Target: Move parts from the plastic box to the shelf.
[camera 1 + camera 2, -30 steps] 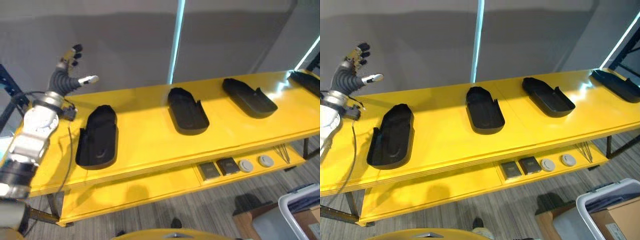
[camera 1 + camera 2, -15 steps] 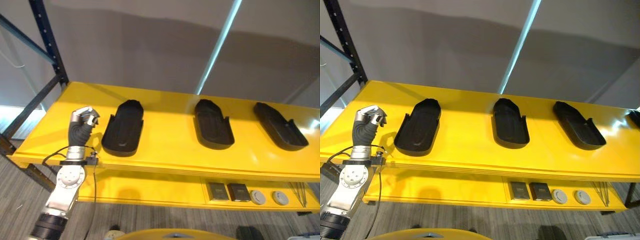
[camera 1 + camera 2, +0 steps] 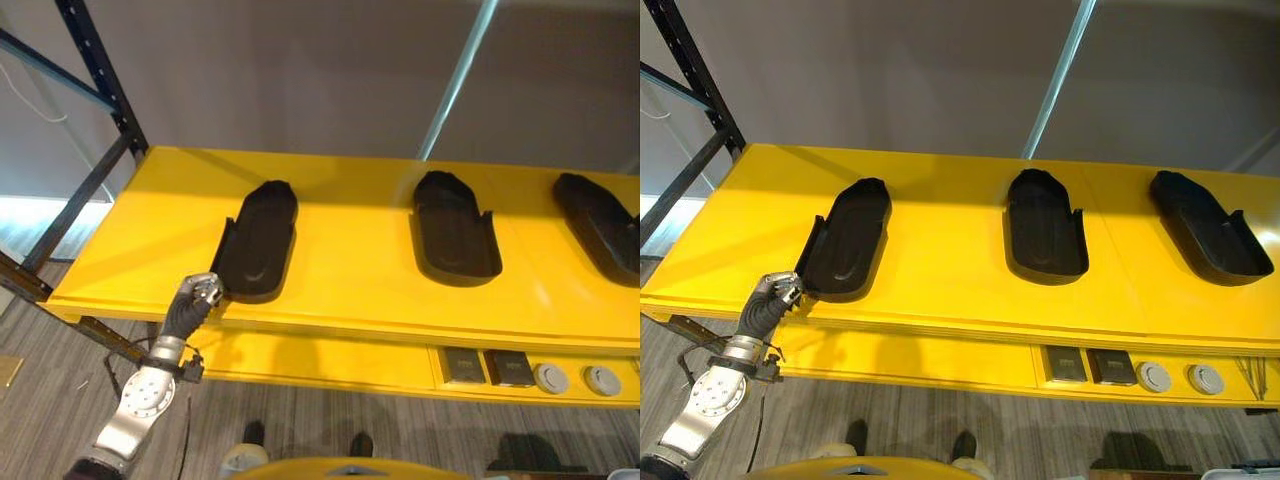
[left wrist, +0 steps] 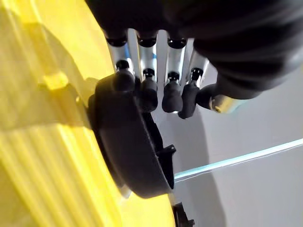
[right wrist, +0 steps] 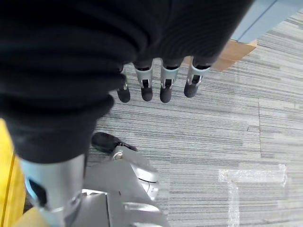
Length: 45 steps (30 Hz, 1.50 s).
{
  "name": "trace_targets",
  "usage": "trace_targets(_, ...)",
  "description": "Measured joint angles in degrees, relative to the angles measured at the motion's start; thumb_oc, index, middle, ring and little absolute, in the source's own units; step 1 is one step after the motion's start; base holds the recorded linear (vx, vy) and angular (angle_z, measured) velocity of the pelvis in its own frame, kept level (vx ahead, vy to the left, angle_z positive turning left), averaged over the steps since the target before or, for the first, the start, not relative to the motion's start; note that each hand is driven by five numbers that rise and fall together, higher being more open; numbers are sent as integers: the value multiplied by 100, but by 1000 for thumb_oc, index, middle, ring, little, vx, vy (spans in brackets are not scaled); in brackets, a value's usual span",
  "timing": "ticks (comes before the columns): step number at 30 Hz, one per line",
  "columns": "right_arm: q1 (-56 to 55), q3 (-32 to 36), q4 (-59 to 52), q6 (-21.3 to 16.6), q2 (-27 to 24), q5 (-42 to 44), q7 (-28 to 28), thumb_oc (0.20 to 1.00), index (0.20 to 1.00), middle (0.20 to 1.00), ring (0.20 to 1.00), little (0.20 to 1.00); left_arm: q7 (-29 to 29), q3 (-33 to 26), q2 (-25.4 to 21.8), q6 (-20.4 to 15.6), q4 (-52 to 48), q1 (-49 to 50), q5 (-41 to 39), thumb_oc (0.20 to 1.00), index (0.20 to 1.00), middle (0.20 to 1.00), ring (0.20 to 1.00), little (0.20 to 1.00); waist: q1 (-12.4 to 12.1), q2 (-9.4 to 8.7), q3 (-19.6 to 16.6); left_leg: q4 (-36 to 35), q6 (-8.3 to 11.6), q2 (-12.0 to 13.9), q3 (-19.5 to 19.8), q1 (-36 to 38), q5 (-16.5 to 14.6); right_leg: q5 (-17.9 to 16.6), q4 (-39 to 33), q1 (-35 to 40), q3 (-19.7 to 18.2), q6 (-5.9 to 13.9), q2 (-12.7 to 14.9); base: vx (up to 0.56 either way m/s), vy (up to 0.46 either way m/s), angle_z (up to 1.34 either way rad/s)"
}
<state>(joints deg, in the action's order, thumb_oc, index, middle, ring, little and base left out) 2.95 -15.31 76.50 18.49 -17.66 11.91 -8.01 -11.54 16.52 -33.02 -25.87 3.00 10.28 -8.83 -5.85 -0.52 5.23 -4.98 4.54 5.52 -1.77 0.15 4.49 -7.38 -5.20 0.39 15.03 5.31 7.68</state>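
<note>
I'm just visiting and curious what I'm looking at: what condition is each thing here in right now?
Left hand: fingers curled, holding the near edge of the left part, at the shelf's front edge.
Right hand: fingers hanging relaxed over the carpet.
Left part: on the shelf, held by the left hand.
Middle part: lying flat.
Right part: lying flat.
Shelf: yellow, carrying the parts.

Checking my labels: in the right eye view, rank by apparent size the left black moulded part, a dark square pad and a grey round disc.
1. Left black moulded plastic part.
2. Dark square pad.
3. Grey round disc, though pad and disc look nearly alike.
</note>
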Motion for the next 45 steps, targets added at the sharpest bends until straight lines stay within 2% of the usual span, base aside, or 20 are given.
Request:
trace_targets(4, -10, 28, 0, 22, -22, -16, -12, 1000, 1000, 1000, 1000, 1000, 103, 63, -36, -156, 34, 19, -122, 200, 200, 200, 200, 200, 6, 45, 36, 0, 3, -3, -3, -1, -2, 5, 0, -6, -3, 6, 2, -8, 5, 0)
trace_targets(9, -49, 45, -3, 16, -26, -78, -17, 1000, 1000, 1000, 1000, 1000, 506, 293, -39, -372, 42, 19, -386, 200, 200, 200, 200, 200, 64, 69, 44, -1, 37, 2, -8, 5, -27, 32, 0, 17, -13, 38, -1, 24, -1, 0)
trace_targets(12, -54, 80, -9, 3, -24, -80, -17, 1000, 1000, 1000, 1000, 1000, 694, 401, -47, -394, 43, 20, -463, 200, 200, 200, 200, 200, 114, 73, 40, -1, 44, 3, -16, 43, -33, 34, 0, 48, -24, 41, -2, 52, -9, -2)
trace_targets(19, -82, 82, -9, -10, -20, -82, -26, 1000, 1000, 1000, 1000, 1000, 673, 612, -47, -406, 45, 13, -575, 200, 200, 200, 200, 200, 201, 66, 7, -1, 51, 8, -135, 96, -46, 29, 0, 35, -159, 39, -10, 54, -15, -8)
trace_targets(32, -496, 84, -19, -20, 163, -94, -93, 1000, 1000, 1000, 1000, 1000, -375, 593, 18, -450, 789, 3, -559, 200, 200, 200, 200, 200, 323, -105, -230, -1, 58, 10, -267, 92, -77, 27, 1, -51, -323, 42, -22, 62, -20, -5)
trace_targets(45, -756, 76, -135, -143, 264, -106, -126, 1000, 1000, 1000, 1000, 1000, -892, 462, 231, -464, 914, -269, -422, 200, 200, 200, 200, 200, 641, -83, -161, -1, 55, 13, -393, -3, -80, 16, 1, -242, -530, 42, -50, 5, -3, -5)
